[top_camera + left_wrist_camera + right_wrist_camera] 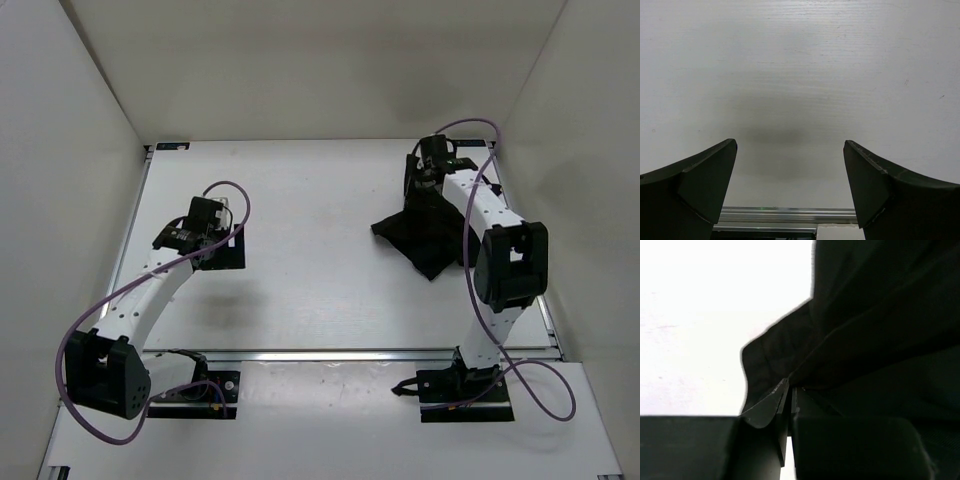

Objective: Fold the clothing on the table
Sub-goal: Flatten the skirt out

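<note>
OK, right end effector point(790, 390) is pinched shut on a fold of the clothing point(425, 240), which sits bunched by the right edge of the surface point(300, 200), toward the far right corner. The left end effector point(790, 150) is spread wide with nothing in it, hovering over bare surface nearer the left edge.

My read: this is the spread-out step, not a fold yet, since the garment is a heap with no flat layer.

To do it well, I'd lift only enough for the fabric to hang free. Then drag toward the middle so the ridges lie flat rather than rolling under.

The grip looks to be on an edge fold. Can't tell if it's one layer or several; several would carry the whole bunch along.

The left end effector should come across and take a second corner before any fold.
</note>
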